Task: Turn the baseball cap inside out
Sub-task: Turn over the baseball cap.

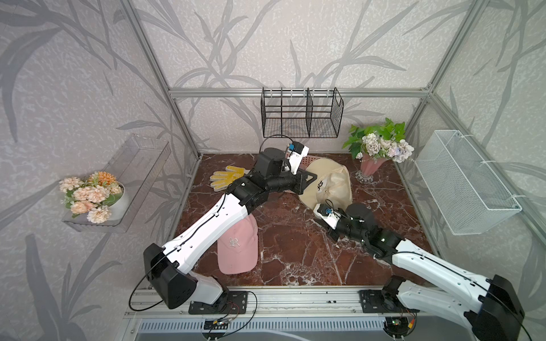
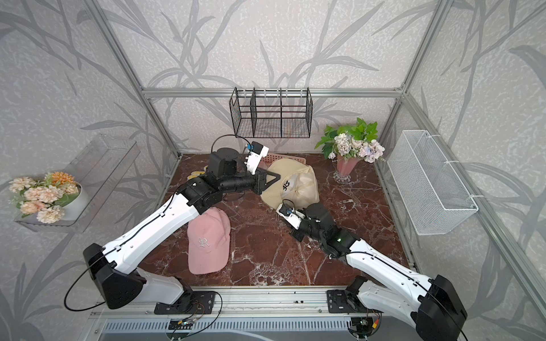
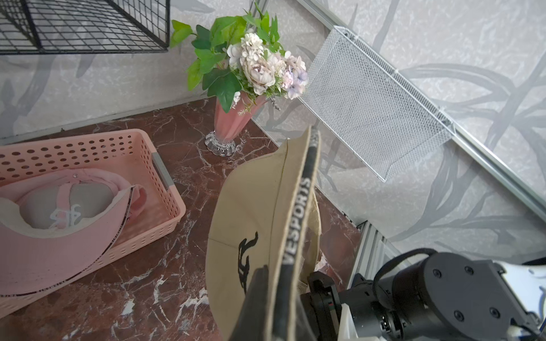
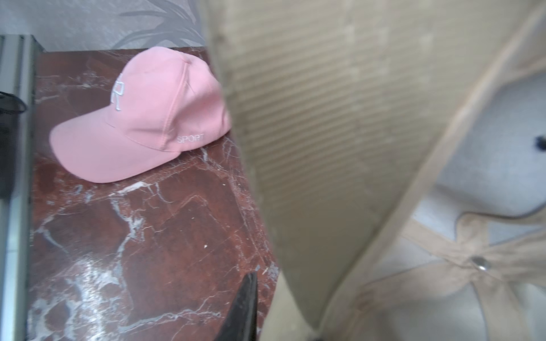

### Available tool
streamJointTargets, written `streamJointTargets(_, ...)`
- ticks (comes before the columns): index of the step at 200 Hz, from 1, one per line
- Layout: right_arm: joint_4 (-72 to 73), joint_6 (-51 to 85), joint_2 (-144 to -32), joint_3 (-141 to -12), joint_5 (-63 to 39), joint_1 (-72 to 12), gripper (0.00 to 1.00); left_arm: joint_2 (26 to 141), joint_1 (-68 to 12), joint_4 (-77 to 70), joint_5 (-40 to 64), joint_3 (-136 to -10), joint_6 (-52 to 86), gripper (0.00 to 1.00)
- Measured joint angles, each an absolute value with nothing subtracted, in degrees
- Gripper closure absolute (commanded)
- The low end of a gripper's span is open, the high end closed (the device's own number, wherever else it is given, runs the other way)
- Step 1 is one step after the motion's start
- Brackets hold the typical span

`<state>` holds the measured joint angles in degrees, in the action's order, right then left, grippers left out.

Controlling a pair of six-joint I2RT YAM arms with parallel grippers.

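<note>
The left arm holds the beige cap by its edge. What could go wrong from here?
The left fingers pinch only the thin edge band of the beige cap; a pull by the other arm may slip it free.
The flower vase stands near the cap; a wide swing might tip it.
Only one of the right fingers shows beside the stiff brim; they may close on brim, not crown.

Glossy marble table; matt cloth beige cap; perforated plastic pink basket.
</note>
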<state>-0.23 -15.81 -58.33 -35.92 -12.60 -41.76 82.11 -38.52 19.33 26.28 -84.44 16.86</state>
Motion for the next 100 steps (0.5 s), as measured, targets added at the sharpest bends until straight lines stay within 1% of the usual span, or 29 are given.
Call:
streamJointTargets(11, -0.80, -14.70, -58.35, -35.92, -14.20, -41.12, 0.80, 82.19, -38.54, 19.84, 26.74, -84.44, 14.96, 1.00)
streamJointTargets(22, -1.32, -13.85, -58.35, -35.92, -14.85, -40.88, 0.73, 82.39, -38.50, 20.16, 27.11, -84.49, 13.58, 1.00)
streamJointTargets(27, -1.61, -13.45, -58.30, -35.92, -14.87, -40.86, 0.68, 82.50, -38.50, 20.16, 27.22, -84.51, 13.08, 1.00)
streamJointTargets(38, -1.98, -12.43, -57.91, -35.86, -13.96, -40.86, 0.52, 82.72, -38.48, 20.16, 27.55, -84.64, 12.16, 1.00)
streamJointTargets(48, -2.04, -12.14, -56.99, -35.79, -12.43, -40.88, 0.44, 82.76, -38.41, 20.21, 27.53, -84.71, 11.49, 1.00)
streamJointTargets(75, -1.54, -10.41, -51.46, -35.70, -6.83, -40.88, 0.38, 82.76, -38.15, 21.30, 26.46, -84.93, 10.39, 1.00)
streamJointTargets(100, 0.71, -8.32, -47.22, -35.70, -3.42, -40.86, 0.39, 82.76, -37.89, 22.44, 27.07, -84.90, 10.13, 1.00)
